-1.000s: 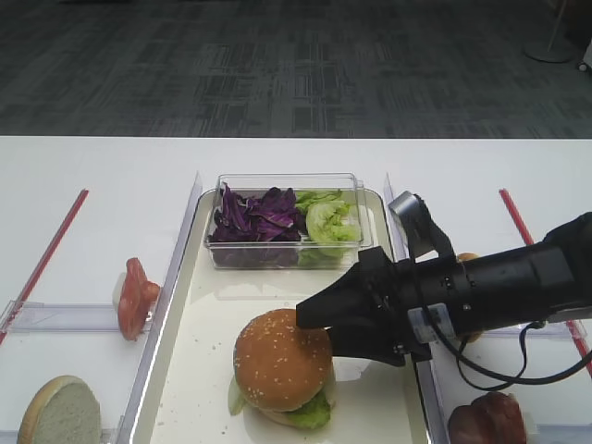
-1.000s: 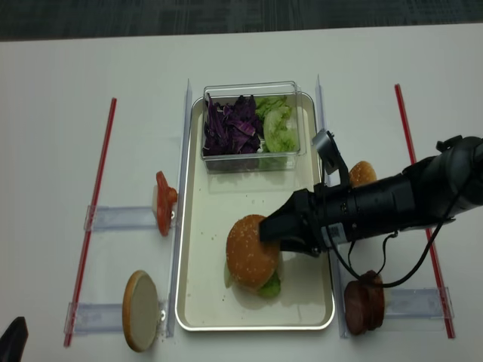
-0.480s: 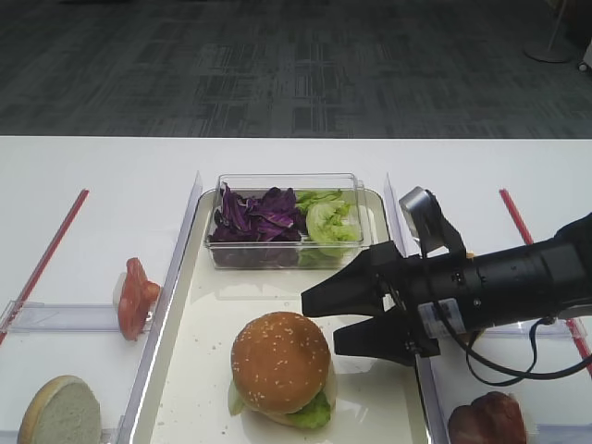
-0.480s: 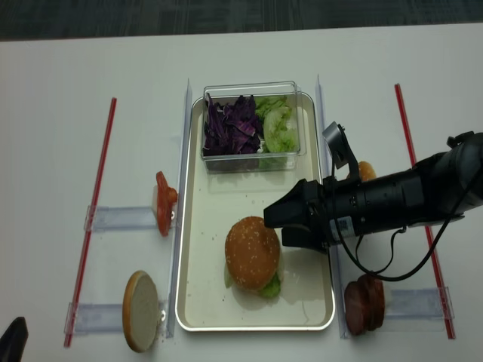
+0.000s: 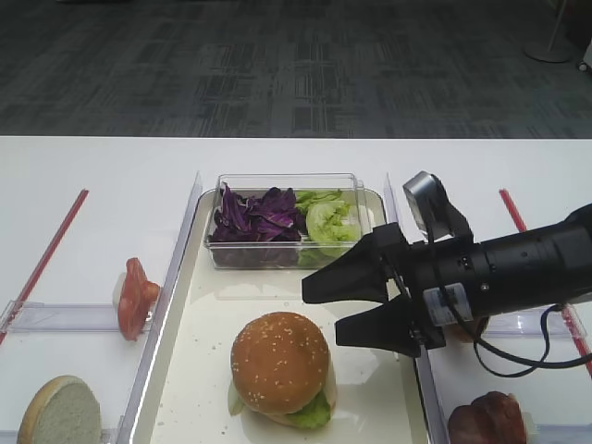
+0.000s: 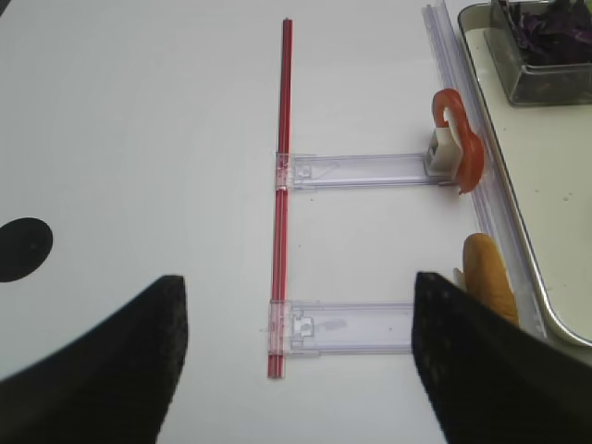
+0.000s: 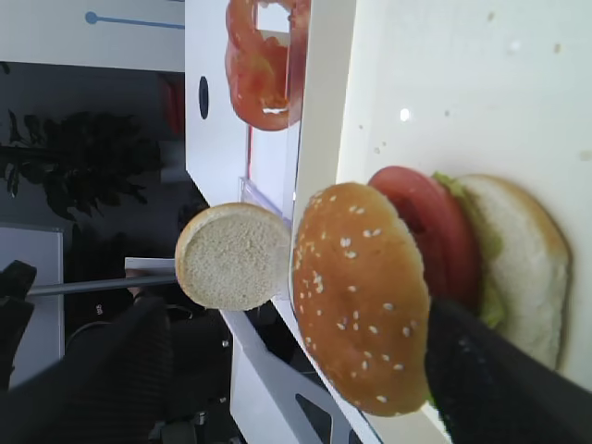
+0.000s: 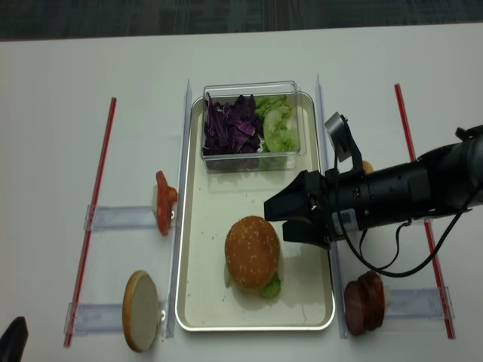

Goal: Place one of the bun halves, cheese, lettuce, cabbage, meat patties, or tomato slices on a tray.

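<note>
A sesame bun half [image 5: 280,359] [image 8: 252,250] tops a stack on the cream tray [image 5: 217,310] [image 8: 219,204], over a tomato slice [image 7: 425,231], green leaf and a pale bun. My right gripper [image 5: 324,313] [image 8: 275,224] hovers just right of the stack, open and empty, apart from the bun. Lettuce [image 5: 328,222] and purple cabbage [image 5: 254,215] fill a clear box at the tray's far end. Tomato slices [image 5: 134,296] stand left of the tray, meat patties [image 5: 490,421] right. My left gripper [image 6: 298,277] is open over bare table. Cheese is out of view.
A pale flat-faced bun half [image 5: 60,412] [image 6: 486,287] stands in a clear holder [image 6: 356,326] at the near left. Red strips [image 5: 46,254] [image 5: 518,217] lie on both sides. Clear rails [image 8: 181,151] flank the tray.
My right gripper opened, let go of the sesame bun on the stack, and drew back to the right. The left arm has not moved.
</note>
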`<state>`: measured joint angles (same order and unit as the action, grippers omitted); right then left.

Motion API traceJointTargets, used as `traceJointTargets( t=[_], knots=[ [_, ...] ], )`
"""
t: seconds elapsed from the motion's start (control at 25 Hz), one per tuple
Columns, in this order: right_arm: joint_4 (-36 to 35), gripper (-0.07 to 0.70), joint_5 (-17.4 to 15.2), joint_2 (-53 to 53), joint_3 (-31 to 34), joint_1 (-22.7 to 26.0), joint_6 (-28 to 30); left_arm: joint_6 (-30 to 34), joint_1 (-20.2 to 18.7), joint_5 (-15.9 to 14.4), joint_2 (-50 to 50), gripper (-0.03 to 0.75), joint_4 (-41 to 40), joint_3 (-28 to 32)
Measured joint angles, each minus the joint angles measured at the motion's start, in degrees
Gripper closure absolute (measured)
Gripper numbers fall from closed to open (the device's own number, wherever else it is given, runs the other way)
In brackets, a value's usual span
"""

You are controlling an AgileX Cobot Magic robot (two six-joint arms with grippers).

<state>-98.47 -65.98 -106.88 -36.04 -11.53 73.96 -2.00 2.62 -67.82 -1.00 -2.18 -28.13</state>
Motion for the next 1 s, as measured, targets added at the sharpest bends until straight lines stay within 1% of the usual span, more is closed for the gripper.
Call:
traceJointTargets(
  t=[0.08, 0.28, 0.36, 0.44, 0.6, 0.76, 0.8, 0.84, 0.88, 1.0],
  knots=[
    [0.8, 0.044, 0.1, 1.2, 0.0, 0.0, -1.4, 0.0, 0.0, 0.0, 0.0, 0.244, 0.0, 0.0],
    [4.5, 0.044, 2.3, 4.5, -1.3, 0.0, -6.1, 0.0, 0.0, 0.0, 0.0, 0.244, 0.0, 0.0],
    [7.6, 0.044, 3.6, 5.7, -2.9, 0.0, -8.9, 0.0, 0.0, 0.0, 0.0, 0.244, 0.0, 0.0],
    [12.2, 0.044, 4.7, 6.7, -4.7, 0.0, -12.6, 0.0, 0.0, 0.0, 0.0, 0.244, 0.0, 0.0],
    [20.8, 0.044, 5.2, 8.3, -8.7, 0.1, -19.5, 0.0, 0.0, 0.0, 0.0, 0.244, 0.0, 0.0],
    [29.8, 0.045, 4.4, 9.5, -13.8, 0.1, -28.4, 0.0, 0.0, 0.0, 0.0, 0.244, 0.0, 0.0],
    [34.7, 0.049, 3.0, 9.9, -17.0, 0.1, -33.2, 0.0, 0.0, 0.0, 0.0, 0.244, 0.0, 0.0],
    [37.6, 0.052, 2.3, 9.9, -18.8, 0.1, -35.3, 0.0, 0.0, 0.0, 0.0, 0.244, 0.0, 0.0],
    [37.6, 0.052, 2.3, 9.9, -18.8, 0.1, -35.3, 0.0, 0.0, 0.0, 0.0, 0.244, 0.0, 0.0],
    [45.6, 0.054, 0.3, 9.9, -23.9, 0.1, -42.2, 0.0, 0.0, 0.0, 0.0, 0.244, 0.0, 0.0]
  ],
)
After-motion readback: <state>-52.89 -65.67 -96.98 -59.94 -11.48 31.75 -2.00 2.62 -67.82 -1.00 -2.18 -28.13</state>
